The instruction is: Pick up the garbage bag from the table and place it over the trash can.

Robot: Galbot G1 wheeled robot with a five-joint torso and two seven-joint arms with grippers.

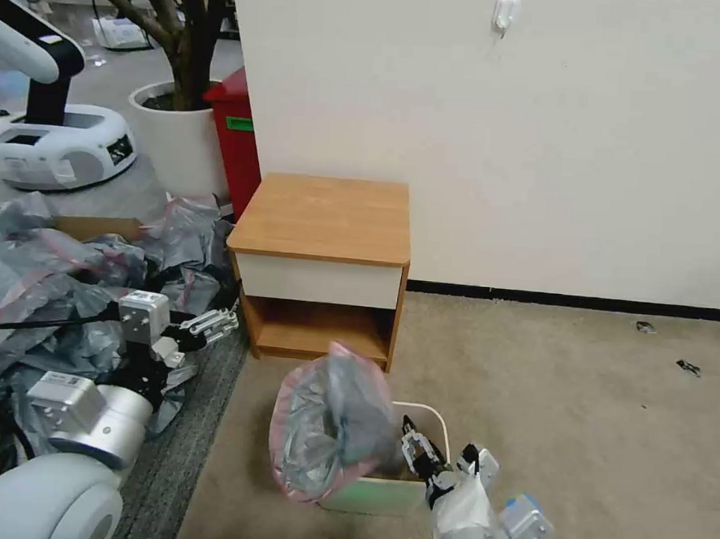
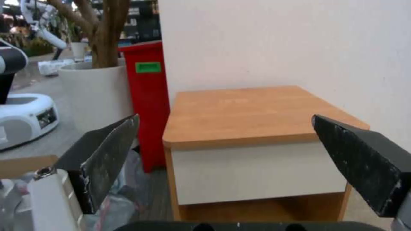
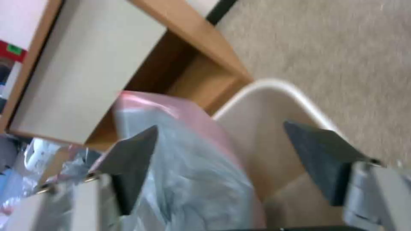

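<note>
The garbage bag (image 1: 330,426), silvery-grey with a pink rim band, stands puffed up over the left part of the beige trash can (image 1: 436,420) on the carpet in front of the table (image 1: 324,217). My right gripper (image 1: 430,449) hovers open just above the can's near right side, apart from the bag. The right wrist view looks past its spread fingers (image 3: 130,160) at the bag (image 3: 184,173) and the can's rim (image 3: 278,86). My left gripper (image 1: 218,323) hangs open to the left of the table, whose bare top (image 2: 244,109) is in the middle of the left wrist view.
A heap of grey bags (image 1: 42,274) covers the floor at the left, beside my left arm. A tall red bin (image 1: 237,132) and a white planter (image 1: 177,136) stand behind the table by the wall. Open carpet (image 1: 579,413) lies to the right.
</note>
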